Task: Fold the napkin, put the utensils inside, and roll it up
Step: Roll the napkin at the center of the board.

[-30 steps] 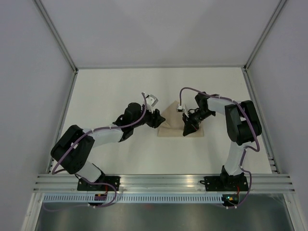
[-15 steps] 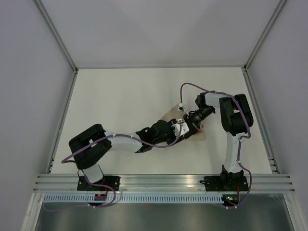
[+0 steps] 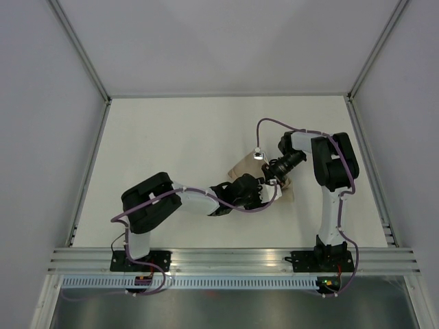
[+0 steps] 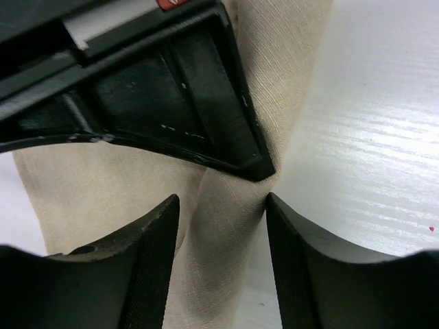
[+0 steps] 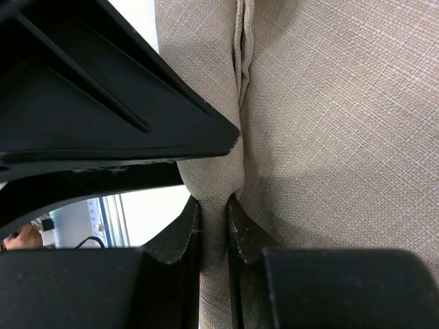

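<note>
The tan napkin (image 3: 240,166) lies mid-table, partly covered by both arms. My right gripper (image 3: 273,179) is shut on a raised ridge of the napkin (image 5: 329,123), and the cloth is pinched between its jaws (image 5: 214,205). My left gripper (image 3: 264,194) reaches across from the left and meets the right one. Its open fingers (image 4: 221,205) stand on either side of the same cloth ridge (image 4: 219,247), with a gap on each side. The right gripper's black body (image 4: 171,103) is right in front of them. The utensils are out of view.
The white table (image 3: 171,137) is bounded by metal frame rails at the left (image 3: 92,164) and right (image 3: 370,164), with grey walls behind. An aluminium rail (image 3: 226,260) carrying both arm bases runs along the near edge.
My left arm has swung from the napkin's left edge across to its near right part, beside the right gripper. The right gripper has stayed pinched on the cloth and shifted slightly.
</note>
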Tool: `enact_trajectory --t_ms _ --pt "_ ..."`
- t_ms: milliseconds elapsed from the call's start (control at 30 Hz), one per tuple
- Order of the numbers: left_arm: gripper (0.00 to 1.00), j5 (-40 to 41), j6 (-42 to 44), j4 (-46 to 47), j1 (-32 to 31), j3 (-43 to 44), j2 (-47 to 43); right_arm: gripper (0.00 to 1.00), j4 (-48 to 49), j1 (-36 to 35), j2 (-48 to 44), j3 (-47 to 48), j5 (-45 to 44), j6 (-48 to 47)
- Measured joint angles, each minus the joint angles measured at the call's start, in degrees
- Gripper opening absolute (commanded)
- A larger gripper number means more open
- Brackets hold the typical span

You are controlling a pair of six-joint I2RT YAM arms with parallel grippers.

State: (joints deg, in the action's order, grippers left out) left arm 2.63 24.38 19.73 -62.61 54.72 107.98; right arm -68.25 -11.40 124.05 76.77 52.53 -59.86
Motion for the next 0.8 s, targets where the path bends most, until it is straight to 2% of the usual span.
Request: enact_trajectory --t_ms 133,233,267,333,367,433,467,567,700,800 --pt "0.47 -0.68 0.02 -0.50 -0.04 0.42 1.22 0.02 -0.48 0.00 0.57 0.44 0.13 0.22" --pt "0.34 -1.53 0.00 -0.83 -0.04 0.74 1.62 0.04 -0.55 0.04 0.63 0.52 0.11 0.35" --pt "0.26 -1.73 0.02 -0.90 -0.04 0.81 1.70 0.05 -0.55 0.04 0.63 0.55 -0.02 0.37" --pt "0.19 -2.75 0.28 -1.27 -0.02 1.07 1.90 0.11 -0.66 0.07 0.63 0.68 -0.46 0.44" --pt "0.11 -3.23 0.50 -1.68 -0.02 1.33 1.95 0.14 -0.72 0.17 0.63 0.72 -0.61 0.39" --pt "0.03 -4.61 0.72 -3.04 0.24 2.23 2.01 0.25 -0.98 0.42 0.57 0.79 -1.03 0.17" --pt "0.02 -5.53 0.72 -3.87 0.50 2.75 2.08 0.29 -1.11 0.57 0.39 0.79 -1.18 0.07" --pt "0.02 -9.25 0.50 -5.97 1.86 4.44 2.47 0.52 -0.83 0.81 -1.07 0.17 -1.81 0.37" --pt "0.02 -15.67 -1.20 -6.95 4.55 6.08 3.21 0.64 1.70 0.74 -5.62 -1.99 -3.10 1.31" --pt "0.02 -20.22 -2.97 -7.45 6.43 6.82 3.82 0.69 5.38 1.03 -9.11 -2.99 -4.26 2.14"
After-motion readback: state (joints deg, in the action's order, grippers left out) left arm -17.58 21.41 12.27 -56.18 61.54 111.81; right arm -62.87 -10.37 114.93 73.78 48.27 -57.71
